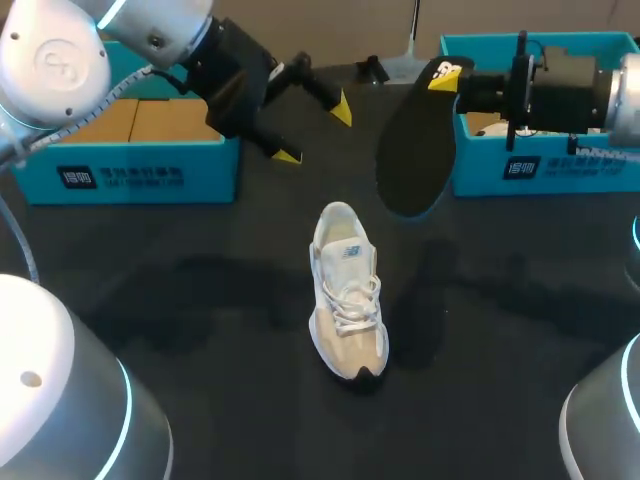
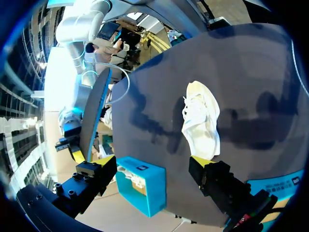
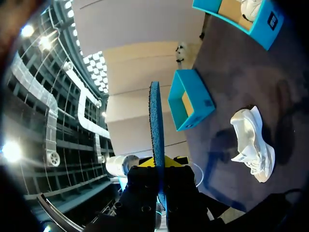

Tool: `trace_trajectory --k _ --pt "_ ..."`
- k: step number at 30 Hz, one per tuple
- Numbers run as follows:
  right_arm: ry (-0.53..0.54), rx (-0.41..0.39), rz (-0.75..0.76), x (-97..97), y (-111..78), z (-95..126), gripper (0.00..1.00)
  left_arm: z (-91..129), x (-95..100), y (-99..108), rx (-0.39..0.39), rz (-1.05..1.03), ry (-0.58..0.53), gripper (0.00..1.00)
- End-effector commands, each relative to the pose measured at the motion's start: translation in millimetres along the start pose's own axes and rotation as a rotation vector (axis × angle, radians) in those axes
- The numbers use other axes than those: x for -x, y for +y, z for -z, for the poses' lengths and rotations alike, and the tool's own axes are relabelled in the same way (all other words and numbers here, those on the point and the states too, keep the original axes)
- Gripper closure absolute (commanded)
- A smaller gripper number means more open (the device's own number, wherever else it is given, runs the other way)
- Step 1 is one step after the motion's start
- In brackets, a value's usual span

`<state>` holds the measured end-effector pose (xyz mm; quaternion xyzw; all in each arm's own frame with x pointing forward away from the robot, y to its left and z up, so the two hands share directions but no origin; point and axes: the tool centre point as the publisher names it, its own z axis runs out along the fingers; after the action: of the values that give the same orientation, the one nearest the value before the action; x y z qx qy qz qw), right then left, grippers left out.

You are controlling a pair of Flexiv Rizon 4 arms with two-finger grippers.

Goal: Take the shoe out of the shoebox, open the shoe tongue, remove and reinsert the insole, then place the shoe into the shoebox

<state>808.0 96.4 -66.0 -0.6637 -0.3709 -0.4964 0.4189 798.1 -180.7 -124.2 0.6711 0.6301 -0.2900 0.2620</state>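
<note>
A white sneaker [image 1: 346, 291] lies on the dark table [image 1: 200, 300] in the middle, toe toward the near edge; it also shows ahead of the fingers in both wrist views [image 2: 200, 123] [image 3: 253, 143]. My right gripper [image 1: 446, 76] is shut on the heel end of a black, blue-edged insole [image 1: 414, 142], which hangs in the air above the table beyond the shoe. In the right wrist view the insole [image 3: 156, 123] stands edge-on between the fingers of the right gripper [image 3: 161, 163]. My left gripper [image 1: 313, 132] hovers open and empty to the insole's left, and in its own view the left gripper [image 2: 152, 162] holds nothing.
An open blue shoebox [image 1: 130, 160] with a bare cardboard floor stands at the back left. A second blue box [image 1: 545, 165] at the back right, under my right arm, holds another white shoe [image 2: 130, 176].
</note>
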Motion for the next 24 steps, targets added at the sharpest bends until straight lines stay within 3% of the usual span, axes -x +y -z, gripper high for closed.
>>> trace_trajectory --k 1,6,24 --pt "0.003 -0.047 -0.016 -0.1 19.1 -15 1.0 5 2.9 1 0.05 0.003 -0.098 0.0" --pt "0.02 -0.092 -0.062 0.6 27.1 -22 1.0 17 11.2 1 0.104 -0.013 -0.214 0.0" --pt "0.079 -0.168 -0.149 -4.3 24.0 -45 1.0 30 43.0 12 0.164 -0.021 -0.479 0.0"
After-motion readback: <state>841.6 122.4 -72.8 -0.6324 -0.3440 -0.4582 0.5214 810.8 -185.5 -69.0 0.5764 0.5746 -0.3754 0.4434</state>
